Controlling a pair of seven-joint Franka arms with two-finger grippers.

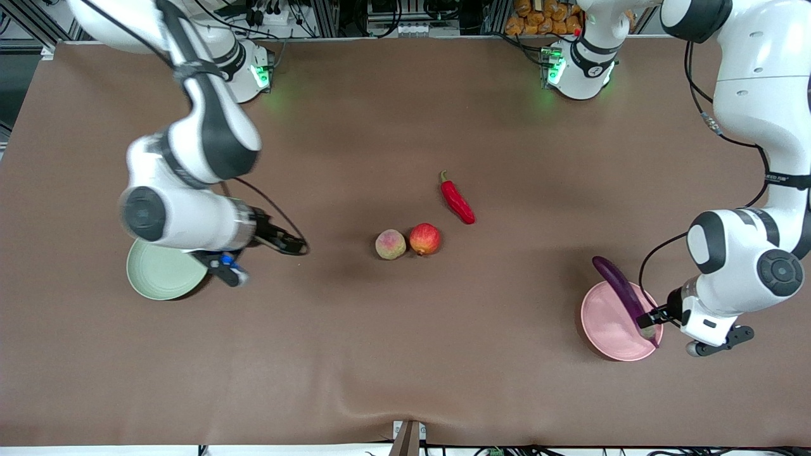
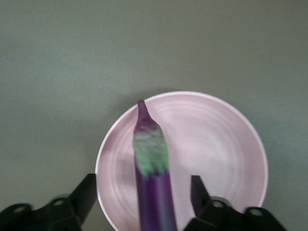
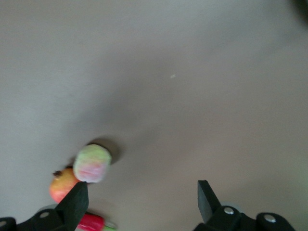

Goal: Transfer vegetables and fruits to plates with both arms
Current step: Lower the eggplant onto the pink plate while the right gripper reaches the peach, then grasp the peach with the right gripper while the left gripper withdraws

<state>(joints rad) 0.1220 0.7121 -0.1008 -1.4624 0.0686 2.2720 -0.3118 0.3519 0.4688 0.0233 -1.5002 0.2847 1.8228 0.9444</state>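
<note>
My left pincer (image 2: 142,202) stands open astride the eggplant (image 1: 624,294), which lies across the pink plate (image 1: 605,326) by the tabletop's left-arm end. My right pincer (image 3: 143,204), spread empty, hangs over bare tabletop beside the green plate (image 1: 161,275). Peach (image 1: 390,244) at mid-tabletop looks light, round, apt to roll: pinch across its middle.

High front camera facing the robots, left wrist camera close above pink plate (image 2: 231,159) — also in front view

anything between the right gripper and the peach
Nothing visible. The right gripper, open, hangs over bare table beside the green plate; only cloth lies between it and the peach, which touches the pomegranate.
</note>
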